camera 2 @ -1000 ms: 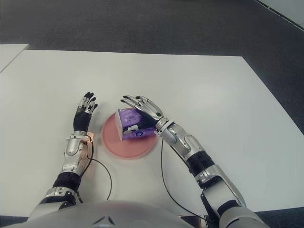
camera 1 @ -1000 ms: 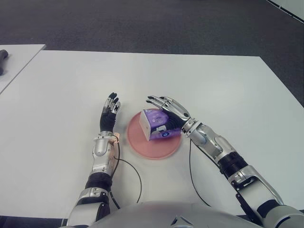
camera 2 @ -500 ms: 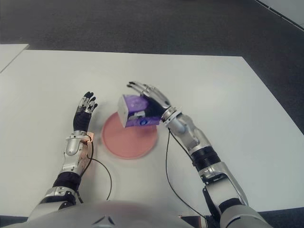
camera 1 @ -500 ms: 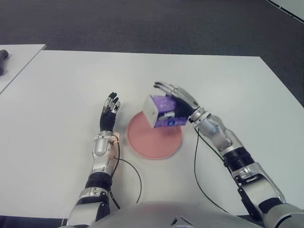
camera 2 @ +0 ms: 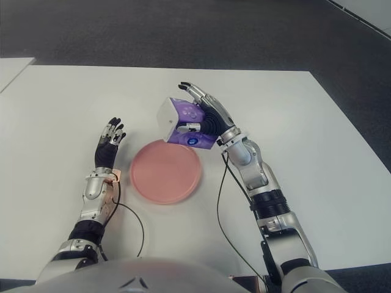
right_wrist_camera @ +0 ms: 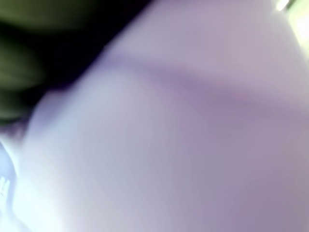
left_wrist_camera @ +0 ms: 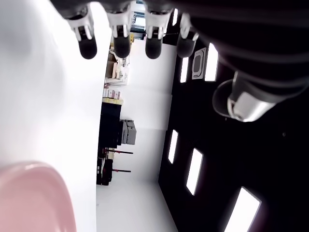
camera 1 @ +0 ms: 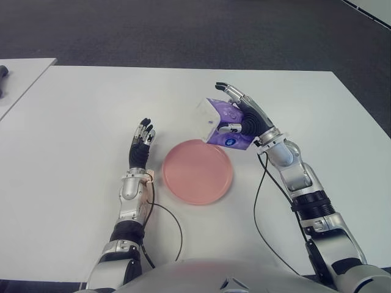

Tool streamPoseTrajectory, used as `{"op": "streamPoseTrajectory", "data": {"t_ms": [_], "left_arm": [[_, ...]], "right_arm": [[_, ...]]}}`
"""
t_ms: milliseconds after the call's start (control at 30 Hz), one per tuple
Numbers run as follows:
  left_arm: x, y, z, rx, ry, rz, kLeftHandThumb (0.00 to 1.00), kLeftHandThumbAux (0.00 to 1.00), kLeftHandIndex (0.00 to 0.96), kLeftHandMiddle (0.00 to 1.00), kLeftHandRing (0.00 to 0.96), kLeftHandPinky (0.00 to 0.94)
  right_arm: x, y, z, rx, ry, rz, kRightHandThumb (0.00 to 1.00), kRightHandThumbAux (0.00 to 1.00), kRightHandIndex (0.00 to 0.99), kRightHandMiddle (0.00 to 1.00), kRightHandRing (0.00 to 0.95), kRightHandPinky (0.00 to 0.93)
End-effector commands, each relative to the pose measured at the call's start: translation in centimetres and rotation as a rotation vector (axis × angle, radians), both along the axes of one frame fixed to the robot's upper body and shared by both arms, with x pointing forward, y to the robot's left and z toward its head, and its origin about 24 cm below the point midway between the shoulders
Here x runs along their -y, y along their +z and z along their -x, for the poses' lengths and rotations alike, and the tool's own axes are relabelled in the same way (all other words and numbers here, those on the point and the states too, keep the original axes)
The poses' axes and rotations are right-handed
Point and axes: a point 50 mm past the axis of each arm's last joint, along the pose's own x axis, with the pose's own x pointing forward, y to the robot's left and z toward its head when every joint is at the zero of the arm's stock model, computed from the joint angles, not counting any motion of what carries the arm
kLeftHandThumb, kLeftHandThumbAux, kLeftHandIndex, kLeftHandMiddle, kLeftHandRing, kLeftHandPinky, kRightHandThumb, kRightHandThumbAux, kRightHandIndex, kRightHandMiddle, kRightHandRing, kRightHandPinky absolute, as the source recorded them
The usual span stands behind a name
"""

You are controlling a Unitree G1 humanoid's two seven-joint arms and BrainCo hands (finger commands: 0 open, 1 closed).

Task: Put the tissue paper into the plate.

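A purple and white tissue pack (camera 1: 219, 121) hangs in the air just beyond the far right rim of the pink plate (camera 1: 197, 171), tilted, with its white end facing left. My right hand (camera 1: 231, 112) is shut on it, fingers over the top and thumb on the near side. The pack's purple surface (right_wrist_camera: 193, 135) fills the right wrist view. Nothing lies in the plate. My left hand (camera 1: 142, 143) shows just left of the plate, fingers straight and holding nothing; its fingertips (left_wrist_camera: 120, 46) and the plate's edge (left_wrist_camera: 34, 193) appear in the left wrist view.
The white table (camera 1: 73, 122) extends wide on both sides. Thin black cables (camera 1: 173, 224) trail from both wrists toward my body. A second white table (camera 1: 24, 68) with a dark object (camera 1: 2, 74) sits at the far left. Dark carpet (camera 1: 183, 30) lies beyond.
The right hand has lifted the tissue pack off the plate and carried it up and slightly away to the right. The left hand has not moved.
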Motion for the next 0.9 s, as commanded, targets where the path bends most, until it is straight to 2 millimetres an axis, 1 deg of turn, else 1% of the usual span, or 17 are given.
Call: {"op": "streamPoseTrajectory", "data": {"t_ms": [33, 400, 767, 900], "left_arm": [[0.2, -0.2, 0.0, -0.010, -0.016, 0.009, 0.013, 0.442, 0.000, 0.000, 0.000, 0.000], [0.2, -0.2, 0.0, -0.009, -0.016, -0.006, 0.005, 0.437, 0.000, 0.000, 0.000, 0.000], [0.3, -0.2, 0.0, -0.012, -0.015, -0.008, 0.003, 0.431, 0.000, 0.000, 0.000, 0.000], [0.4, -0.2, 0.0, -0.013, -0.016, -0.002, 0.004, 0.429, 0.000, 0.000, 0.000, 0.000]], "right_arm": [[0.5, -0.4, -0.4, -0.024, -0.021, -0.093, 0.113, 0.251, 0.000, 0.000, 0.000, 0.000], [0.5, -0.9, -0.3, -0.013, -0.017, -0.143, 0.122, 0.233, 0.000, 0.000, 0.000, 0.000], [0.2, -1.8, -0.1, -0.034, -0.009, -0.093, 0.088, 0.250, 0.000, 0.000, 0.000, 0.000], [-0.4, -2.4, 0.4, -0.059, -0.002, -0.057, 0.083, 0.263, 0.000, 0.000, 0.000, 0.000]]}}
